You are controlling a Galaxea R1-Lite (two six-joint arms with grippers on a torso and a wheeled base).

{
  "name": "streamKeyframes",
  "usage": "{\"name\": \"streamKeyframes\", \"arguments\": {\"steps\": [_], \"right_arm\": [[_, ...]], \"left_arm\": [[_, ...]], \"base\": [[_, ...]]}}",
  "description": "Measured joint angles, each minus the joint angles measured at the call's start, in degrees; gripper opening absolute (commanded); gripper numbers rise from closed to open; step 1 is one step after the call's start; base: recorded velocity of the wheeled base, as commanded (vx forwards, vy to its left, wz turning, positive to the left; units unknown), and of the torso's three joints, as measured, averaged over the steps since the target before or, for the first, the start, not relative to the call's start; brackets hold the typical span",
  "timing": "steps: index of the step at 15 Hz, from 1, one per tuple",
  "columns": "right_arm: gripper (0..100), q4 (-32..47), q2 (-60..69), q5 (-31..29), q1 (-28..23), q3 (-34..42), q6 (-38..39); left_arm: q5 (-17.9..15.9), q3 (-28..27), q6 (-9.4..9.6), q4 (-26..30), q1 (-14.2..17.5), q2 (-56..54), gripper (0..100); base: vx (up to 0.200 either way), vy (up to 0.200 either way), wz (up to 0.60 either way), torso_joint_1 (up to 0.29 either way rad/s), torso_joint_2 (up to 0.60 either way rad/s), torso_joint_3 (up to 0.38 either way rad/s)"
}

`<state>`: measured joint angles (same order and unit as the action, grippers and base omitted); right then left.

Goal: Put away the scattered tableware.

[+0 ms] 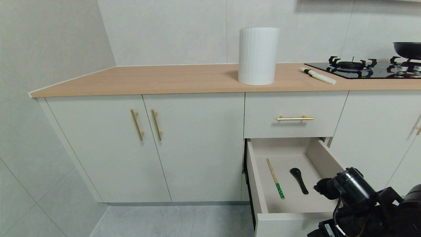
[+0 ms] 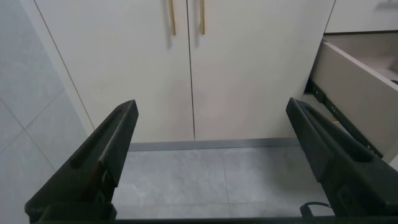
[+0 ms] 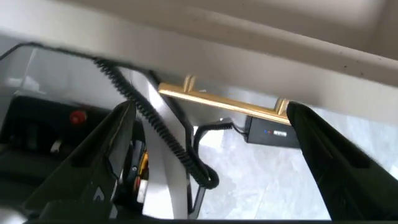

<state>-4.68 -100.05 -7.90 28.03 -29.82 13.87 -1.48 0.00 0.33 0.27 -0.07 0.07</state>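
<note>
The right gripper [image 3: 210,115] hung wide open and empty, the drawer handle [image 3: 224,102] just ahead; the left gripper [image 2: 210,107] gaped empty too. Beyond, chopsticks [image 1: 275,179] and spoon [image 1: 299,180] lay in the drawer [image 1: 324,158]; farthest, on the table [image 1: 164,79], a slim white utensil [image 1: 317,75] looked light, stiff, best pinched mid-length.

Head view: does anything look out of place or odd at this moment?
One cream utensil lies askew on the countertop beside the hob, not put away. The chopsticks and black spoon lie in the open drawer.
</note>
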Motion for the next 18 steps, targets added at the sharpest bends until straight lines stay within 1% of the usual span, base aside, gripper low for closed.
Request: {"name": "streamKeyframes", "arguments": {"steps": [2,4,7,12,18], "right_arm": [[100,0.11,-1.33,-1.84,-0.13,-0.79,1.06],[100,0.04,-3.04,-5.01,-0.46,-2.16,4.08],[100,0.01,-6.12,-8.19,-2.49,-5.84,5.83],[100,0.26,-10.57,-8.59,-5.81,-14.01,5.06],[100,-0.13,-21.04,-8.7,-7.24,-28.76,3.56]], "left_arm": [[0.02,0.0,0.0,-0.02,-0.02,0.0,100],[0.02,0.0,0.02,-0.02,-0.02,0.0,100],[0.0,0.0,0.0,-0.02,-0.02,0.0,100],[0.0,0.0,0.0,0.0,0.0,0.0,100],[0.0,0.0,0.0,0.0,0.0,0.0,100]], "base": [[0.0,0.0,0.0,0.0,0.0,0.0],[0.0,0.0,0.0,0.0,0.0,0.0],[0.0,0.0,0.0,0.0,0.0,0.0],[0.0,0.0,0.0,0.0,0.0,0.0],[0.0,0.0,0.0,0.0,0.0,0.0]]}}
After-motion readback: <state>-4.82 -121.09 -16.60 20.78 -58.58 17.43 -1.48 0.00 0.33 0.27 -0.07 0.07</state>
